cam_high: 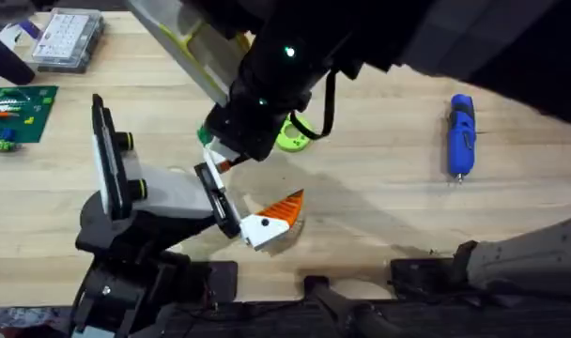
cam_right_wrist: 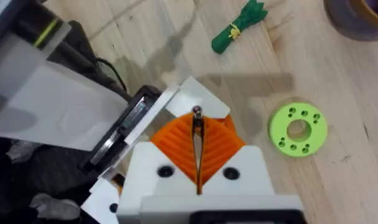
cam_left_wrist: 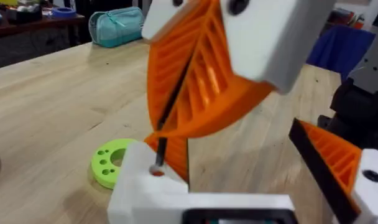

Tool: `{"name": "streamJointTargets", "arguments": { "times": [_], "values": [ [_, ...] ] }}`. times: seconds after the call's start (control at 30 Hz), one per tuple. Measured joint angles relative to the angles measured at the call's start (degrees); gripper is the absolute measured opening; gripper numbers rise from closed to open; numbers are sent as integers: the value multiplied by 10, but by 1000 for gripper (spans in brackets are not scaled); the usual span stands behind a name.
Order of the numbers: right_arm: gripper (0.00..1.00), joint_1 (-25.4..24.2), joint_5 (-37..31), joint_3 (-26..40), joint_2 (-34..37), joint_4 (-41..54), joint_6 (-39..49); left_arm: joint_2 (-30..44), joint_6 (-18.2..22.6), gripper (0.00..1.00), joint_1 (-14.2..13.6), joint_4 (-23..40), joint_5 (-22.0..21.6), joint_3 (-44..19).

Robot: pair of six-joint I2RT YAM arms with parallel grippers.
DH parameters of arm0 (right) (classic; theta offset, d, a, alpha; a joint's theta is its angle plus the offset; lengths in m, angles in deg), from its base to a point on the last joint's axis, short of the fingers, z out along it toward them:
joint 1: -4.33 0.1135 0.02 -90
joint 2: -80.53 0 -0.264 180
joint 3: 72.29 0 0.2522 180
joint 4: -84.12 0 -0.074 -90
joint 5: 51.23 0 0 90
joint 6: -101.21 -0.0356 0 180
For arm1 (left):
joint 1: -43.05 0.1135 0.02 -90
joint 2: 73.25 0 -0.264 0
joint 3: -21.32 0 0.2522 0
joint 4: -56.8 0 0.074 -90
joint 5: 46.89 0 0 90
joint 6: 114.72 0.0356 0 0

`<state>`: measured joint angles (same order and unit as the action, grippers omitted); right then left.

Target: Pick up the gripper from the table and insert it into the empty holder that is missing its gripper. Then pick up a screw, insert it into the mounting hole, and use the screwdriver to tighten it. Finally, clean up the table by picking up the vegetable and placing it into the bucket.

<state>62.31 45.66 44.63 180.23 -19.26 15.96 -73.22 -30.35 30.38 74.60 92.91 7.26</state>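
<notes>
– What does the right claw [cam_right_wrist: 197,121] hold?

– Its two orange ribbed pads are pressed together on a thin dark screw [cam_left_wrist: 160,152]. The screw hangs down from the claw, and its lower end touches a small round hole.

– A hole in what?

– In the white finger [cam_left_wrist: 145,186], directly under the right claw. It is a smooth plastic wedge with flat sides and an orange part at its tip. It sits at one end of the black bar [cam_high: 218,199], which is narrow and flat.

– And the left claw [cam_left_wrist: 235,146]?

– It is wide open and holds nothing. The white finger is one side of it. The other finger [cam_left_wrist: 338,165] stands well apart and has an orange ribbed face with a black edge.

– What lies around the right claw?

– On the wooden desk [cam_right_wrist: 338,180], near the claw, lies a flat green ring [cam_right_wrist: 298,129] of plastic with small holes around its middle opening. Also near the claw is the vegetable [cam_right_wrist: 239,28], a green bundle with a yellow tie.

– The screwdriver [cam_high: 461,136]?

– Blue and pen-shaped, with a short silver tip. It lies flat on the desk, well apart from both claws.
</notes>
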Motion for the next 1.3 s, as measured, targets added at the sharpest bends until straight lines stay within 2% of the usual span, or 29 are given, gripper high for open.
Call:
{"name": "streamJointTargets", "arguments": {
  "times": [1.03,1.3],
  "values": [
    [6,0,0,0,0,-2,0,0,0,986,0,0,0,0],
    [6,0,0,0,26,-3,0,0,0,986,0,0,0,0]
  ]
}}
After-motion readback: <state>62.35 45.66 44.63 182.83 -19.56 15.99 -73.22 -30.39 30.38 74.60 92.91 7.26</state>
